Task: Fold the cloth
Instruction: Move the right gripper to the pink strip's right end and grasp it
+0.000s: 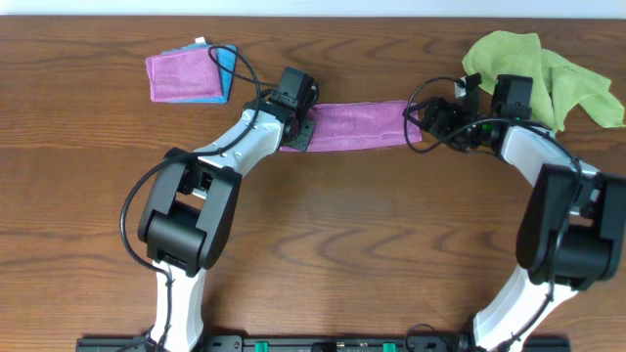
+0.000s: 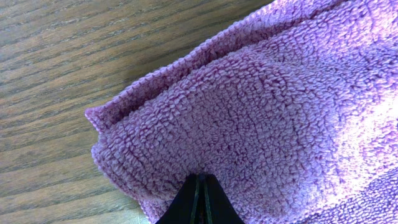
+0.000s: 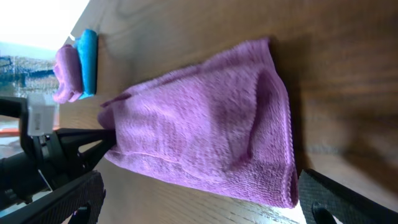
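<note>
Overhead view of a brown wood worktop (image 1: 333,244) w/ two black-and-white robot arms coming in from the near edge.

Far left, well apart from the left tool (image 1: 298,132) and up-left of it, sits a folded stack (image 1: 186,76): a pink-purple rag over a blue one.

The left tool is down on the left end of the long purple cloth (image 1: 357,125), the task item. The cloth lies as a flat strip stretched between the two tools. Left wrist cam: the tool's tips (image 2: 186,208) are pressed together, pinching the fuzzy fabric at its edge. A doubled-over corner shows just left of the tips, w/ bare wood beyond.

At the strip's right end sits the right tool (image 1: 428,122). Right wrist cam: its fingers (image 3: 348,199) are spread wide, one at each lower corner of the view. The cloth's near end lies between them, approx. centred and not gripped. At the far end in that view, the left tool's pointed tip meets the fabric.

Behind and to the right of the right tool, a crumpled lime-green cloth (image 1: 553,73) lies in a heap near the worktop's back edge, partly hidden by the arm.
</note>
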`<state>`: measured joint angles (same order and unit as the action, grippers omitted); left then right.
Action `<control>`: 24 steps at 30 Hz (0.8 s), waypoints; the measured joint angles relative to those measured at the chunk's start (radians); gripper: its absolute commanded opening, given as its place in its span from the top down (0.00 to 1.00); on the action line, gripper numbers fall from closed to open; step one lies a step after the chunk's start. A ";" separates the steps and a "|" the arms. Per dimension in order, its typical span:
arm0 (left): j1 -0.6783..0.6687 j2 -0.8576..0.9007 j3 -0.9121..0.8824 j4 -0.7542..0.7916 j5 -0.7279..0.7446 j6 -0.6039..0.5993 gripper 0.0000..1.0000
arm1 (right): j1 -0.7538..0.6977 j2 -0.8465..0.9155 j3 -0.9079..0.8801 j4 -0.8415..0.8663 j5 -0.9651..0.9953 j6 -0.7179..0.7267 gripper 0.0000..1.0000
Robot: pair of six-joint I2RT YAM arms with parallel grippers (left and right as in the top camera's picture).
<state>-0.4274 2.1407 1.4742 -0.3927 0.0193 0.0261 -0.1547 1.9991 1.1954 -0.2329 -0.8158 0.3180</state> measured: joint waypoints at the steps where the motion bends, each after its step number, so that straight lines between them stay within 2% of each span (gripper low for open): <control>1: 0.000 0.000 0.000 0.000 0.000 0.000 0.94 | -0.001 0.007 0.000 0.000 -0.003 0.005 0.01; 24: 0.000 0.000 0.000 0.000 0.000 0.000 0.94 | -0.037 0.114 0.055 0.059 -0.048 0.055 0.01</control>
<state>-0.4274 2.1407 1.4742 -0.3923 0.0196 0.0261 -0.1913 2.1132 1.2503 -0.1738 -0.8635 0.3725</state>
